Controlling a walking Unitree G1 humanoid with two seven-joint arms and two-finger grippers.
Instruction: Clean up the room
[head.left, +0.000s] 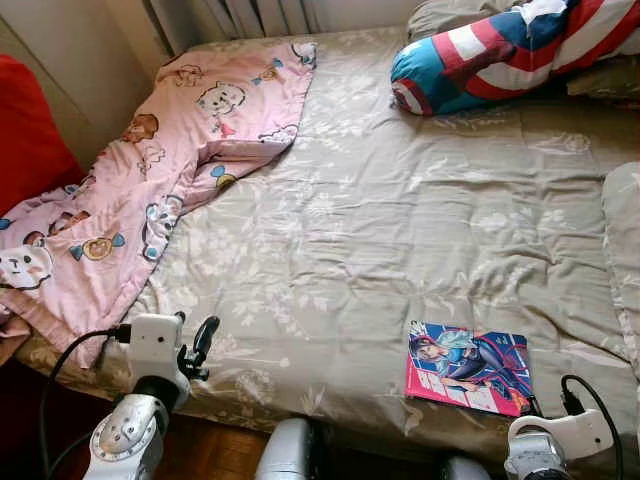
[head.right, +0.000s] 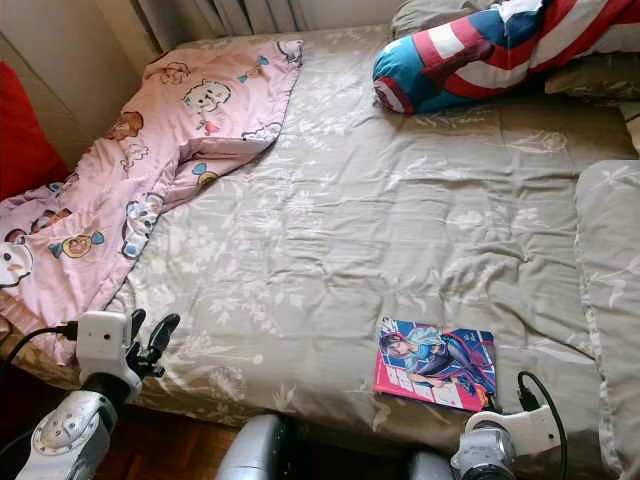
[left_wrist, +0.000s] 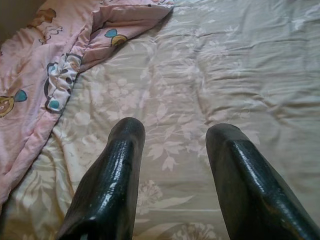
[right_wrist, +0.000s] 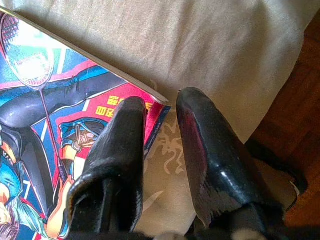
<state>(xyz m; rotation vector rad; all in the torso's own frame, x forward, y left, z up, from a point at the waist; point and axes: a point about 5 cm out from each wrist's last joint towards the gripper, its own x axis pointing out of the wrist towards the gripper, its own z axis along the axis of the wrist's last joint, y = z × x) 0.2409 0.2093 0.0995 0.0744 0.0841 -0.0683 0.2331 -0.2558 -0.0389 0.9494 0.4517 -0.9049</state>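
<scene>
A colourful comic book (head.left: 468, 365) lies flat on the beige floral duvet (head.left: 400, 230), near the bed's front edge on the right. My right gripper (right_wrist: 160, 100) hovers at the book's near corner (right_wrist: 45, 100), open by a narrow gap, with one finger over the cover and the other over the duvet. My left gripper (head.left: 205, 335) is open above the duvet at the front left, nothing between its fingers (left_wrist: 125, 150). A crumpled pink cartoon blanket (head.left: 170, 150) drapes over the bed's left side.
A red, white and blue striped pillow (head.left: 500, 50) lies at the bed's far right. A beige pillow (head.left: 625, 240) sits at the right edge. Something red (head.left: 25, 130) stands left of the bed. Wooden floor (head.left: 210, 450) runs below the front edge.
</scene>
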